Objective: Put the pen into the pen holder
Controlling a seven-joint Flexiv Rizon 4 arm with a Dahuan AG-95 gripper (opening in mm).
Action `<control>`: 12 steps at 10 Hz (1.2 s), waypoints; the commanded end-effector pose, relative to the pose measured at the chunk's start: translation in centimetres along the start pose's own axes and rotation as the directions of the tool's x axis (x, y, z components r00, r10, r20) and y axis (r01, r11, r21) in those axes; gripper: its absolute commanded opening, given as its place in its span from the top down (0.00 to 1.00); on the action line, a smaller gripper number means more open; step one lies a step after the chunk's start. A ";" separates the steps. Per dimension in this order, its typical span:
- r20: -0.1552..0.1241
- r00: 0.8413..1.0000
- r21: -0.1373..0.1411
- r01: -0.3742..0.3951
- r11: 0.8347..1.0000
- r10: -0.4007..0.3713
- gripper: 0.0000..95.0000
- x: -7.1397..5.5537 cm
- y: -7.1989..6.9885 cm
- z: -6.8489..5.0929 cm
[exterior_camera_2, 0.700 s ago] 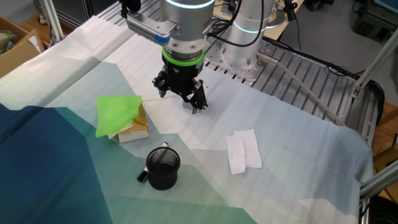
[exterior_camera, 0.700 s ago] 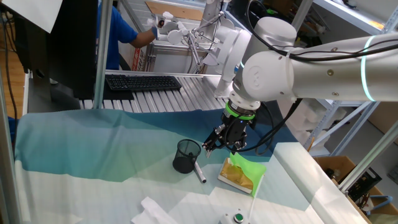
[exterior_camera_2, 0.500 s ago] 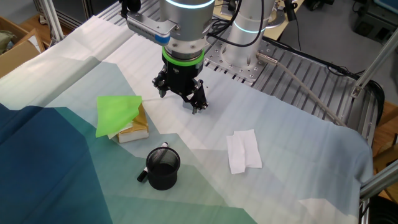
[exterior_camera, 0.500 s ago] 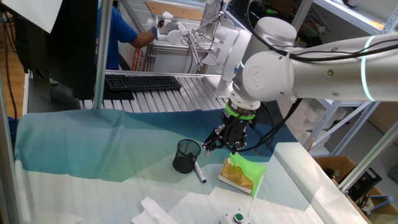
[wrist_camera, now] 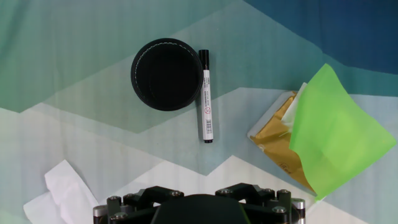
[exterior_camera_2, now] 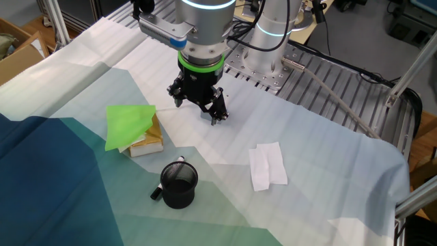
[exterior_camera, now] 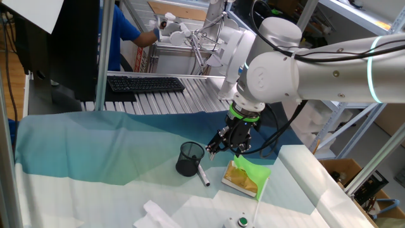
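The pen (wrist_camera: 206, 96) is silver-grey with a dark end and lies flat on the cloth, right against the pen holder. The pen holder (wrist_camera: 133, 73) is a small black mesh cup standing upright and empty. In one fixed view the pen (exterior_camera: 202, 175) lies at the cup's (exterior_camera: 187, 166) front right. In the other fixed view the cup (exterior_camera_2: 179, 197) hides most of the pen (exterior_camera_2: 156, 195). My gripper (exterior_camera_2: 198, 111) hangs above the cloth, open and empty, off to the side of the cup and pen. It also shows in both fixed views (exterior_camera: 224, 151).
A yellow object under a green cloth (wrist_camera: 329, 134) lies beside the pen, also seen from the side (exterior_camera_2: 130, 123). A white tissue (exterior_camera_2: 268, 166) lies on the cloth. A keyboard (exterior_camera: 145, 83) sits at the back edge.
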State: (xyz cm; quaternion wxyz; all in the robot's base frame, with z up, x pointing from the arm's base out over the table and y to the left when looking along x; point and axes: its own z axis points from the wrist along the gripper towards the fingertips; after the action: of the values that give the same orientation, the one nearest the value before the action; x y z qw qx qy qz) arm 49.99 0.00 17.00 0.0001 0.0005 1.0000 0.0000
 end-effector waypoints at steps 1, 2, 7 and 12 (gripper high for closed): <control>0.000 1.000 0.000 0.001 1.000 -0.001 0.00 0.0 0.0 0.0; -0.020 0.986 -0.021 -0.168 0.986 0.167 1.00 -0.2 0.0 -0.1; -0.027 0.988 -0.058 -0.154 0.986 0.153 1.00 -0.8 -0.1 0.0; -0.013 0.991 -0.044 -0.137 0.990 0.136 1.00 -0.9 -0.1 0.1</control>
State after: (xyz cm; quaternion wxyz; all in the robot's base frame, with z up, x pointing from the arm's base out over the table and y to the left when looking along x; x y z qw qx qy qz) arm 50.96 0.01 16.98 -0.0084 0.0672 0.9972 0.0318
